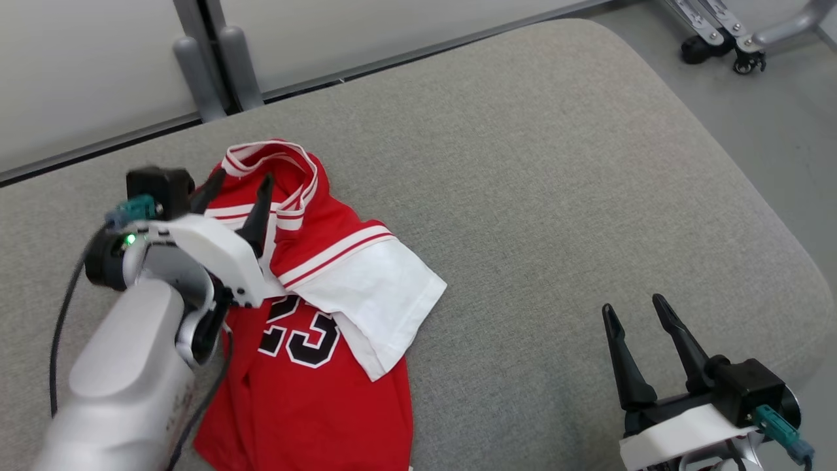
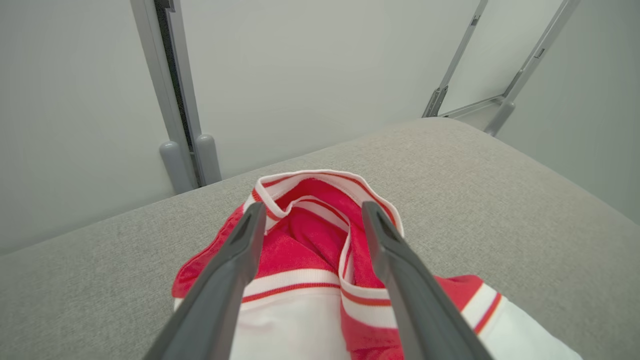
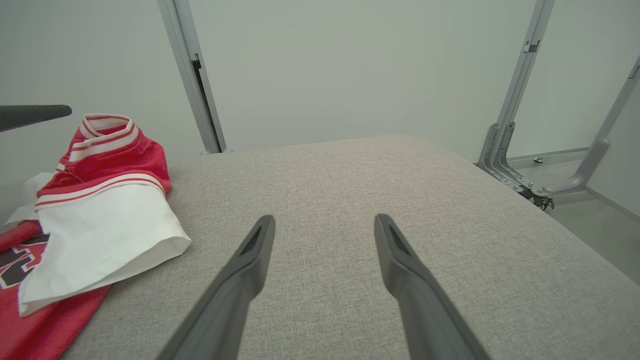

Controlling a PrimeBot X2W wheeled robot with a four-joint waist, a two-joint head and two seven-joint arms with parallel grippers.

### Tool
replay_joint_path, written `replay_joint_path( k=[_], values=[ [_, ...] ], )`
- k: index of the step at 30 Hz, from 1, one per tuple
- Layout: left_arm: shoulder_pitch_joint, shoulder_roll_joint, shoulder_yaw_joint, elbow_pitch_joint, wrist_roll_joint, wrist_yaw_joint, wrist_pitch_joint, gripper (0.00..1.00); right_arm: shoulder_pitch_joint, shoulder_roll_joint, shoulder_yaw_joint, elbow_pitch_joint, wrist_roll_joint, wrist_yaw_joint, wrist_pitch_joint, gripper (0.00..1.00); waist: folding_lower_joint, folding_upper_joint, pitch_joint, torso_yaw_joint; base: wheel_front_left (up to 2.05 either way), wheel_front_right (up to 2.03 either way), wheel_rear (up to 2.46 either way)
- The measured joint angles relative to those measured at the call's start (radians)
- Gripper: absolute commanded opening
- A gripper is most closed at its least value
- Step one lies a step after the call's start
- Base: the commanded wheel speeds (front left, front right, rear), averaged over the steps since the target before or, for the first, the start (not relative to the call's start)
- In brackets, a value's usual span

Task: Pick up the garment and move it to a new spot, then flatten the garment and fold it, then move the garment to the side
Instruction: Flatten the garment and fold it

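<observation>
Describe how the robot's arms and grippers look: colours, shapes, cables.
The left gripper and right gripper each have two long, dark grey, tapered fingers on a white mount with a black block and a teal plug. The left forearm is smooth pale grey, with a black cable beside it and a green light at the wrist.

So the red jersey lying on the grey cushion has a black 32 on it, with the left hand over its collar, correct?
Not quite: the number is 23, as the head view shows. The rest holds: the red jersey lies on the grey cushion, the left hand over its collar.
</observation>
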Motion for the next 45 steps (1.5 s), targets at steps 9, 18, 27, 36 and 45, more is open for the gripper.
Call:
replay_joint_path(
  k=[9, 18, 27, 36, 45],
  values=[
    [0.341, -0.007, 0.033, -0.247, -0.050, 0.142, -0.061, 1.00, 0.048, -0.001, -0.030, -0.023, -0.026, 0.000, 0.000, 1.00, 0.0000, 0.0000, -0.089, 0.097, 0.00, 0.00, 0.00],
    [0.580, 0.001, -0.035, -0.430, -0.115, 0.177, 0.094, 1.00, 0.062, -0.014, -0.031, -0.035, -0.030, 0.000, 0.000, 1.00, 0.0000, 0.0000, -0.107, 0.190, 0.00, 0.00, 0.00],
    [0.594, -0.038, -0.086, -0.414, -0.143, 0.160, 0.162, 0.00, 0.054, -0.014, -0.015, -0.031, -0.029, 0.000, 0.000, 1.00, 0.0001, 0.0000, -0.094, 0.185, 0.00, 0.00, 0.00],
    [0.541, 0.062, 0.023, -0.447, -0.155, 0.196, 0.136, 0.00, 0.067, -0.012, -0.032, -0.029, -0.028, 0.000, 0.000, 1.00, 0.0000, 0.0000, -0.092, 0.187, 0.00, 0.00, 0.00],
    [0.384, 0.109, 0.051, -0.266, -0.113, 0.196, 0.131, 0.95, 0.050, -0.008, -0.010, -0.016, -0.028, 0.000, 0.000, 1.00, 0.0000, 0.0000, -0.074, 0.205, 0.00, 0.00, 0.00]
  ],
)
